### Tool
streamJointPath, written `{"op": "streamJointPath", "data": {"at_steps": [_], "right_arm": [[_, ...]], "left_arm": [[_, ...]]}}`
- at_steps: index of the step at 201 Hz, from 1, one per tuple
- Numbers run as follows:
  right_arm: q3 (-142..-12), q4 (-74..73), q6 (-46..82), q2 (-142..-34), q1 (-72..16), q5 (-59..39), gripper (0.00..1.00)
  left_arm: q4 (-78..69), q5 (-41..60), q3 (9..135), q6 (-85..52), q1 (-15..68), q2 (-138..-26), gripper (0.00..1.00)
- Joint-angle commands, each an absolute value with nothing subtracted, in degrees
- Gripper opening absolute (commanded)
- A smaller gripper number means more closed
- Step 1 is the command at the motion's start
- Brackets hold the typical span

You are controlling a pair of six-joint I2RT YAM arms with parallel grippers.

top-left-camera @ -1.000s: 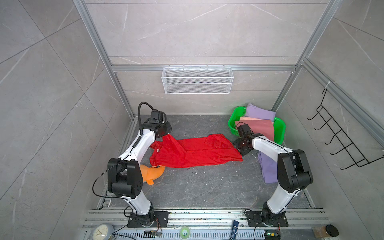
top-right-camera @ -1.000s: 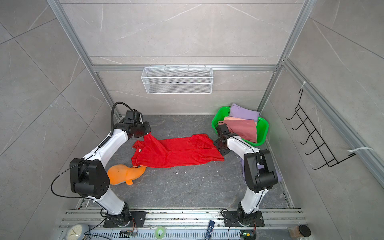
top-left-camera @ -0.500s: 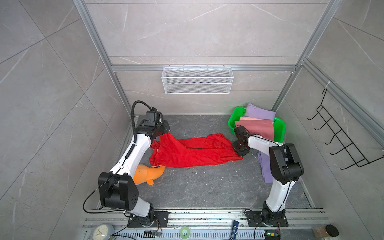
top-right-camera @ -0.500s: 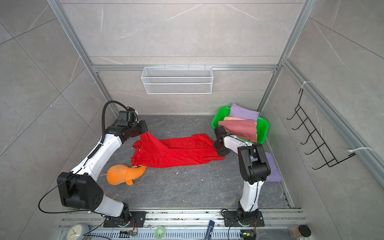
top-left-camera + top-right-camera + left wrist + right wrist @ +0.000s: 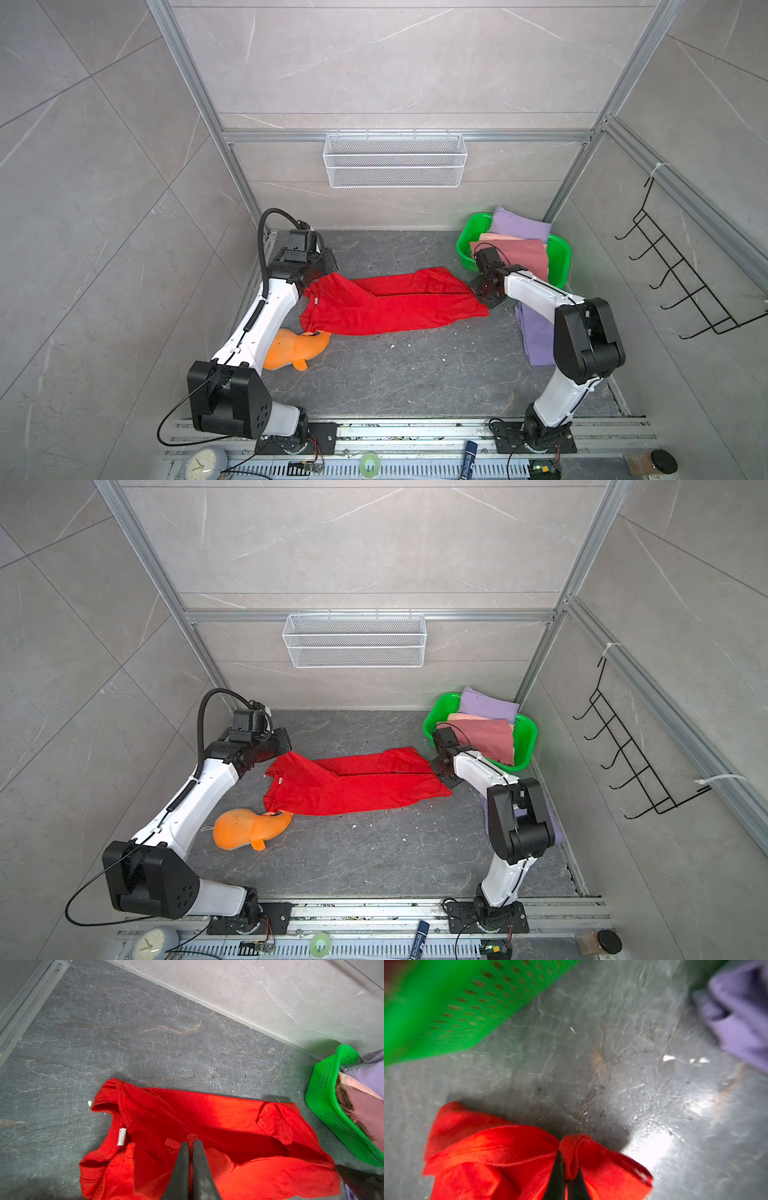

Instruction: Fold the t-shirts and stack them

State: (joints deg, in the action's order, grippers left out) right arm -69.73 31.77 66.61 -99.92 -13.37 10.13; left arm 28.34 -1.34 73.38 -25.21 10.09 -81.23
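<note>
The red t-shirt is thin matt cloth, with a ribbed collar and stitched seams. My worktop looks like dark veined stone, smooth, with a glossy patch of glare. The green basket is shiny perforated plastic. The lavender shirt is soft matt cloth. My jaws look matt black.

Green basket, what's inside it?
The green basket holds a lavender shirt at the back, a pale peach shirt, and a dusty rose shirt overlapping it in front. Anything beneath them, and the basket's floor, is covered.
</note>
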Motion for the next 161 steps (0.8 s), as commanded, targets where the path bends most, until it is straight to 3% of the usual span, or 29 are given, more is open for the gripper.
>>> {"op": "streamJointPath", "data": {"at_steps": [1, 40, 63, 82, 105, 143, 161], "right_arm": [[-70.7, 35.1, 63.4, -96.0, -13.4, 12.8, 0.02], [-71.1, 32.7, 59.6, -89.0, -13.4, 14.7, 0.01], [-77.8, 35.2, 52.7, -88.7, -13.4, 15.6, 0.11], [-80.5, 38.3, 50.5, -89.8, -13.3, 15.8, 0.13], [-74.5, 39.0, 51.9, -88.2, -13.4, 15.7, 0.15], [-60.1, 37.9, 56.6, -84.3, -13.4, 15.0, 0.28], [-57.1, 36.4, 57.5, -83.5, -13.2, 13.6, 0.41]], "left_arm": [[29.0, -2.6, 74.2, -23.4, 10.1, -78.1, 0.0], [30.1, -3.6, 78.3, -21.3, 10.0, -76.5, 0.0], [31.8, -3.9, 83.3, -18.7, 10.0, -76.6, 0.0], [31.6, -3.5, 83.6, -18.5, 10.0, -75.5, 0.0], [31.5, -2.7, 79.6, -21.4, 10.1, -73.2, 0.0], [31.0, 0.5, 68.1, -28.7, 10.8, -68.4, 0.0], [31.0, 0.4, 64.3, -30.7, 11.5, -66.3, 0.0]]}}
